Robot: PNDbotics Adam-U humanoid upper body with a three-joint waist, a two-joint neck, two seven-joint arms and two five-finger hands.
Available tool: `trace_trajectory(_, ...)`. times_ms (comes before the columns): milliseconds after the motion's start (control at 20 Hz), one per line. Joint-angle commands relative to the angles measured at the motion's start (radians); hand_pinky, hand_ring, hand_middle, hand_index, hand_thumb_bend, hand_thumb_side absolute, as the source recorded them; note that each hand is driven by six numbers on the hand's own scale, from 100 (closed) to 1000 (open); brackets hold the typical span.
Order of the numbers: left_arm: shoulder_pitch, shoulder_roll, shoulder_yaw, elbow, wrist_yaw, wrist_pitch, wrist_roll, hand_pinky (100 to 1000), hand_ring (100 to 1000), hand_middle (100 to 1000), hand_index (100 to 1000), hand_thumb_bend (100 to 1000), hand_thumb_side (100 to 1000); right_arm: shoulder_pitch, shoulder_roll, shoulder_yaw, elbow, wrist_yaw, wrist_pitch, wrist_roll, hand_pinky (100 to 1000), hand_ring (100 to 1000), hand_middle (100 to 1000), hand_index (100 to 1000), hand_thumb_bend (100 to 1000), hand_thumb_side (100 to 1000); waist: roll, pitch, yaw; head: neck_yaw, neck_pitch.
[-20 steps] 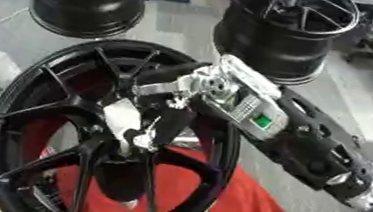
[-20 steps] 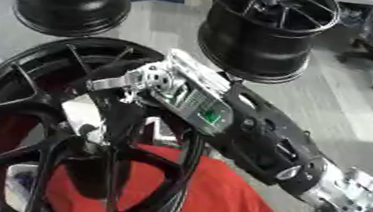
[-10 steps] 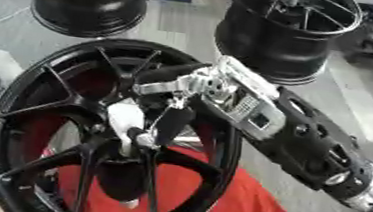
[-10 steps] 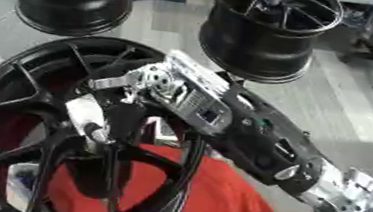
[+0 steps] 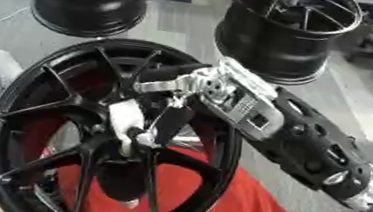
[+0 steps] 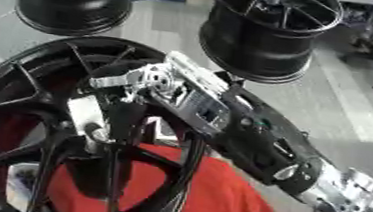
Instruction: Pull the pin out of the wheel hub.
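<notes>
At the centre of the black wheel hub (image 5: 90,132) the white pin (image 5: 127,121) looks still seated; right hand (image 5: 187,90) reaches in, dark fingers (image 5: 170,121) curled beside it, seemingly pinching it, so the pull remains undone

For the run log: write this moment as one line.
right hand: at wheel hub, fingers on white pin | pin: in hub | left hand: not in view
</notes>
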Motion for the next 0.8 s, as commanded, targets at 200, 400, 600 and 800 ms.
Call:
trace_trajectory(200,-0.014,0.004,-0.004,-0.011,0.004,0.000,-0.006,608,628,627,744,100,864,-0.014,-0.009,-0.025,0.006,-0.047,0.005,-0.104,841,786,465,574,100,206,0.006,-0.009,0.001,-0.003,-0.003)
trace_trajectory(400,-0.013,0.005,-0.005,-0.011,0.004,-0.001,-0.008,608,629,628,745,100,864,-0.015,-0.012,-0.033,-0.002,-0.077,0.001,-0.178,816,737,389,494,100,200,0.006,-0.010,0.000,-0.003,-0.003)
trace_trajectory(600,-0.013,0.005,-0.003,-0.010,0.004,-0.001,-0.007,608,629,628,745,100,864,-0.017,-0.023,-0.040,-0.015,-0.105,0.005,-0.229,810,721,370,477,100,199,0.006,-0.011,-0.001,-0.003,-0.003)
trace_trajectory(800,-0.011,0.007,-0.003,-0.010,0.005,-0.001,-0.006,608,629,628,745,100,865,-0.021,-0.040,-0.053,-0.039,-0.123,0.014,-0.244,812,718,365,473,100,198,0.005,-0.013,-0.004,-0.004,-0.003)
